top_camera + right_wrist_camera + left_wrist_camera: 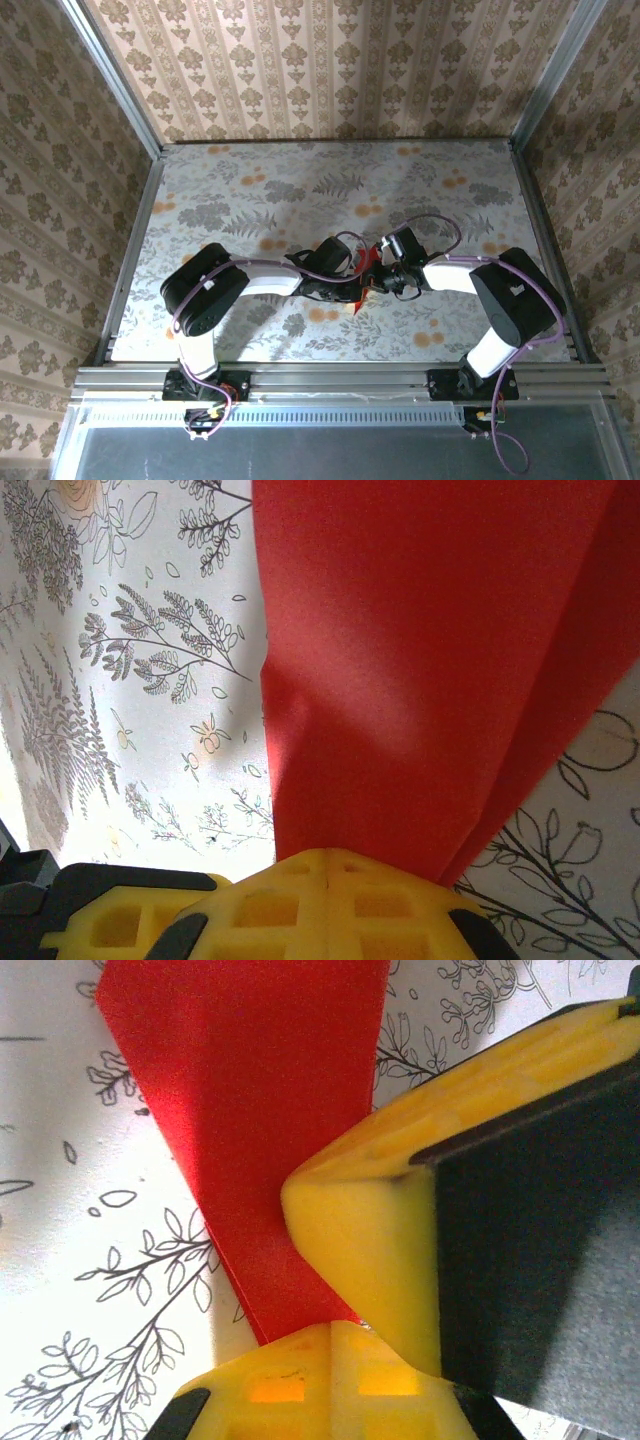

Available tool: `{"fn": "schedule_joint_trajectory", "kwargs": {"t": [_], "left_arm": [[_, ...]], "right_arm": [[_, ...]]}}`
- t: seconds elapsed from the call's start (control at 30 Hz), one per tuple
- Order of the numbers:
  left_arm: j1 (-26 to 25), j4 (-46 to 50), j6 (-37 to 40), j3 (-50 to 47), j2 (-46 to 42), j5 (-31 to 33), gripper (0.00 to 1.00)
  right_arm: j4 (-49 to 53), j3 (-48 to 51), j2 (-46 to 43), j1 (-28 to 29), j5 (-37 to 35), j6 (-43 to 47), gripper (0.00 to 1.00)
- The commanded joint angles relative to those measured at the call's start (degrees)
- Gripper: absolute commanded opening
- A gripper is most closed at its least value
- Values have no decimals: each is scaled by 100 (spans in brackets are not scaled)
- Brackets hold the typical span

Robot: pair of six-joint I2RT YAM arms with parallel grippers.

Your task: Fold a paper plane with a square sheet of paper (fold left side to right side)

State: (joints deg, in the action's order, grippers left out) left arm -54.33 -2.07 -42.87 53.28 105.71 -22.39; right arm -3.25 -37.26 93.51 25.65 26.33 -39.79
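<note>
Paper plane (262, 1110) tapers into clenched left end effector (331, 1328), right end effector (330, 858) also gripping it.

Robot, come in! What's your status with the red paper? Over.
Left gripper shut on paper. Right gripper shut on it too. Paper creased, tapering into both grips. Grippers crowded close together.
</note>
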Motion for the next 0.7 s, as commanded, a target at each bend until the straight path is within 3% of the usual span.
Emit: {"fn": "schedule_joint_trajectory", "kwargs": {"t": [0.0, 0.67], "left_arm": [[-32, 1347, 183, -231, 404, 613, 0], [-52, 1389, 178, -212, 597, 567, 0]], "right_arm": [[154, -51, 171, -174, -532, 229, 0], [-141, -360, 420, -673, -233, 421, 0]]}}
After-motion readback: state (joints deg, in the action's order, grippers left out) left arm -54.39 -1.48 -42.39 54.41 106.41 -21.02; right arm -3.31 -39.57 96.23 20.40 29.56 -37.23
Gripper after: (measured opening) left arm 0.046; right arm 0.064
